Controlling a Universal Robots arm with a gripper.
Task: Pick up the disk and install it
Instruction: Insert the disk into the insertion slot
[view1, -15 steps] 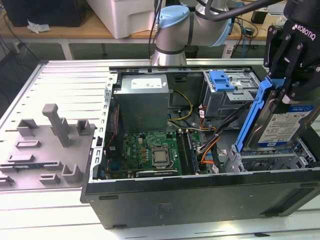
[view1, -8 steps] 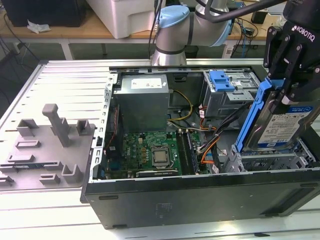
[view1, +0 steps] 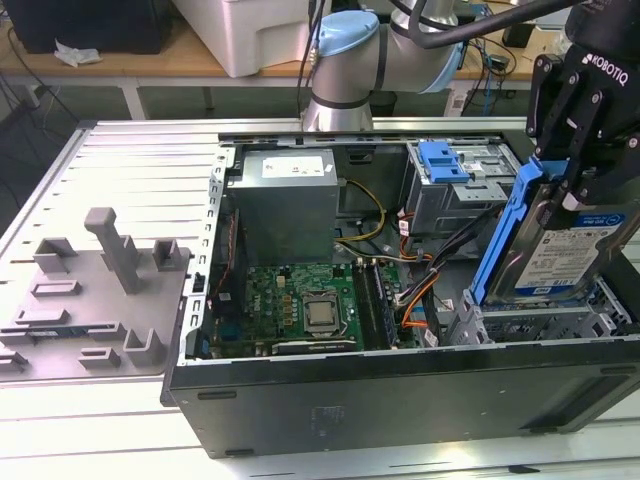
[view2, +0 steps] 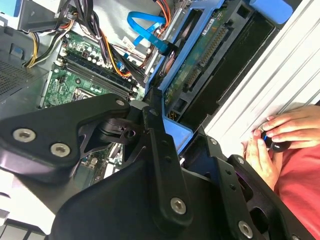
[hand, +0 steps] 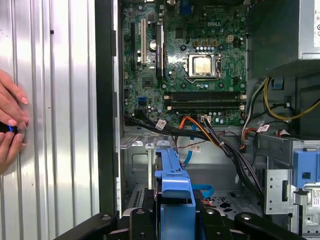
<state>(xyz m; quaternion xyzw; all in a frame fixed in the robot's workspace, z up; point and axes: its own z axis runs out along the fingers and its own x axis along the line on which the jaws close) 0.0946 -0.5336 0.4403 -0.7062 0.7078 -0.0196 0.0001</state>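
While the claw (view1: 578, 185) is clamped on the upper end of the disk (view1: 575, 250), the pick-up part of the job looks done and the install is the step in hand. In the exterior view the disk stands steeply tilted over the open computer case (view1: 400, 392), at the exterior view's right. Its blue bracket (view1: 500, 235) runs down its edge, and its lower end reaches the grey drive bay (view1: 535, 322) in the corner of the case. I cannot tell whether it touches the bay's rails.

The second wrist view shows the disk's green circuit-board underside (view2: 200, 65), with bundled cables (view2: 107, 42) and the motherboard (view2: 75, 75) just beside it.

By my judgement the disk is not seated. Seating it calls for bringing it from its tilt to lie square with the bay, bracket edges true to the rails, while keeping clear of the cables.

A person's hand (hand: 10, 125) rests on the ribbed bench (hand: 60, 100) outside the case, apart from the work.
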